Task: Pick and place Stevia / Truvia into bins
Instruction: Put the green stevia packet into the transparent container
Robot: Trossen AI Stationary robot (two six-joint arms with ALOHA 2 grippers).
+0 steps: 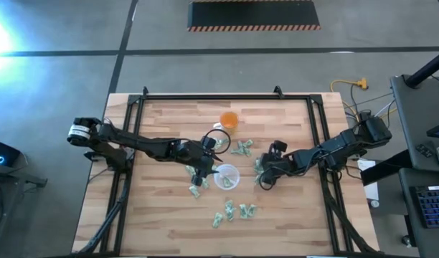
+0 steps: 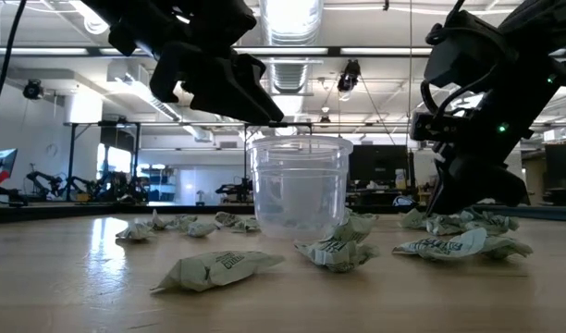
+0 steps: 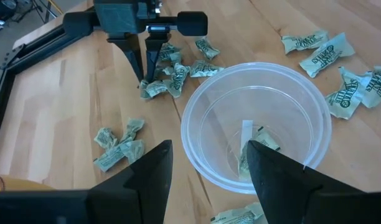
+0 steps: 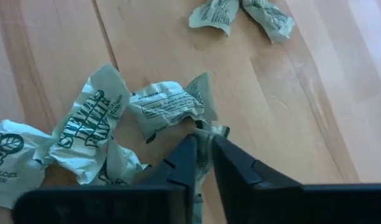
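A clear round bin stands upright at the table's middle, with one Stevia sachet on its bottom. My left gripper hangs open just left of and above the bin's rim, touching nothing. Crumpled green-and-white sachets lie flat on the wood in loose groups. My right gripper is down at the pile right of the bin, shut on one sachet. My right gripper pinches a crumpled end of one sachet between its two fingertips. The fingers slant down at it from the table's right side. The sachet lies on the table among its neighbours.
An orange translucent cup stands at the far middle of the table. A black frame rail runs around the table's edges. Bare wood lies at the near left and near right.
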